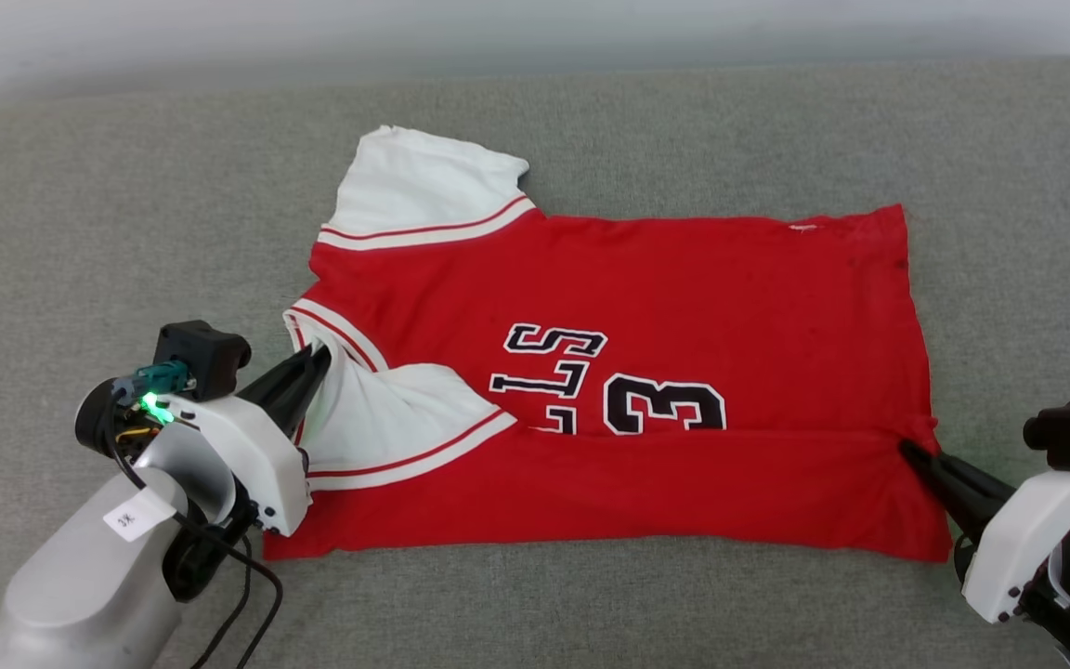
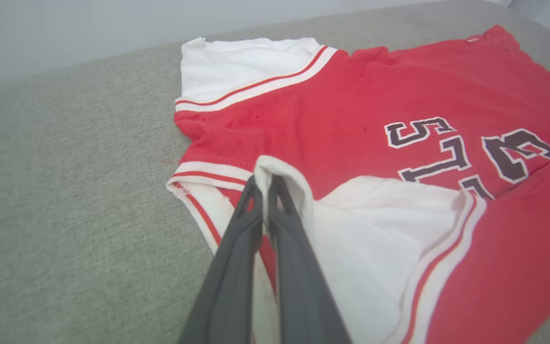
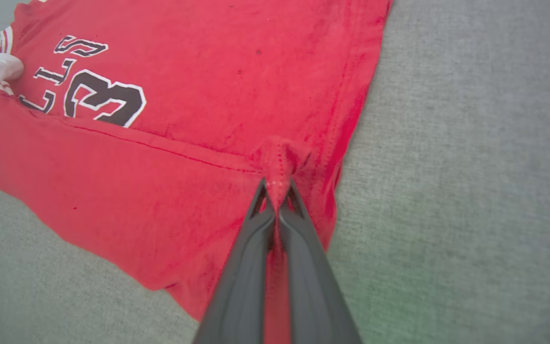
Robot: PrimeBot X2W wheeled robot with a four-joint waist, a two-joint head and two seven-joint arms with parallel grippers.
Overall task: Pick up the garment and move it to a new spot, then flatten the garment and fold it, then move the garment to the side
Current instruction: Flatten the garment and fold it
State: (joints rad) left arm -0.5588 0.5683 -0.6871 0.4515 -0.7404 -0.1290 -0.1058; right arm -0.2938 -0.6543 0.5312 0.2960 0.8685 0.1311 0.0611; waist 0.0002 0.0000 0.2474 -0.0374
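Our left gripper (image 2: 265,184) has its jaws pressed together on a pinch of white sleeve cloth at the nine o'clock edge of the garment (image 1: 684,297). Our right gripper (image 3: 276,191) nips a peak of red cloth at about four o'clock. The near strip lies folded over the lower chest print, and the garment rests flat mid-view on the grey fabric surface (image 1: 108,186). We judge two risks. Uneven pulls would skew the fold, and so thin a pinch could slip and drop the flap.
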